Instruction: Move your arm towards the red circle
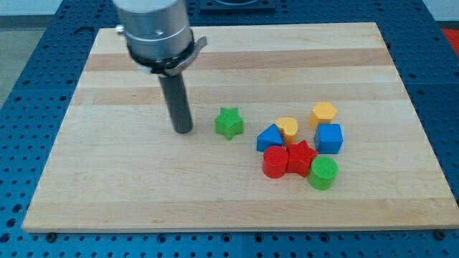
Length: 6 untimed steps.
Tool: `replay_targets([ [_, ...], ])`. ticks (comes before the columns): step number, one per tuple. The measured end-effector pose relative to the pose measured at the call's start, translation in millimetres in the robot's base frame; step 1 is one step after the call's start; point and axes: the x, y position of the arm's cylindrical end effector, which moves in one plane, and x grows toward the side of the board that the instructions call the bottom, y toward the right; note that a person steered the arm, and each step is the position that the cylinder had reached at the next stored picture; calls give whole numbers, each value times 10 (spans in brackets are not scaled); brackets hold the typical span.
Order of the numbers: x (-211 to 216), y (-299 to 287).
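My tip (184,131) is the lower end of a straight, matte dark rod hanging from a shiny grey metal cylinder; it rests on the counter (107,186), a pale wooden board with visible grain strips. There is no gripper on this arm, so nothing opens, closes or holds anything.

Just to the view's right of my tip, apart from it, sits a green star (229,122) with a ribbed plastic surface. The red circle (274,162), a short ribbed cylinder, lies further to the view's right and lower, well apart from my tip. The green star sits a little above the direct line between them.

The red circle belongs to a tight cluster. A red star (300,158) touches its right side, and a green circle (323,173) sits just beyond that. A blue triangle-like block (270,137) lies just above the red circle, with a yellow heart (287,127) beside it, then a blue cube (330,137) and a yellow hexagon-like block (323,113) furthest from my tip.
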Motion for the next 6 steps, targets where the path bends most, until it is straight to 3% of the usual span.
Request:
replay_targets([
  [2, -40, 768],
  [4, 164, 223],
  [6, 921, 114],
])
